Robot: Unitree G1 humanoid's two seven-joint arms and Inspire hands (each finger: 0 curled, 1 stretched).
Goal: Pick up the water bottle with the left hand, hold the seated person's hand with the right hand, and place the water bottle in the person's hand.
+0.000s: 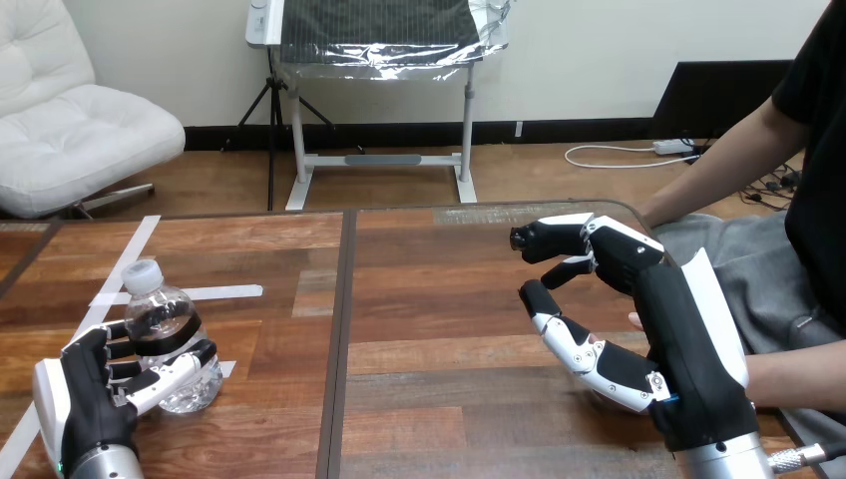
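Wooden table (439,299), white tape strips (190,293) at near left. Water bottle (160,304) stands upright at the near left, cap on, base apparently on the wood. Left hand (95,384) is at the bottle: fingers (140,344) and thumb curled round its lower half, so the grasp looks made; lift not yet done.

Right hand (648,299) is at the near right, over the table edge by the seated person. A small part of the person's hand (634,320) shows just behind it, the person's forearm (798,379) running off right. Contact or hold there: cannot tell.

Progress, as judged: step one partly done (gripped, not raised). Left to do: raise the bottle, secure the person's hand, carry the bottle right across the table and set it in that hand.
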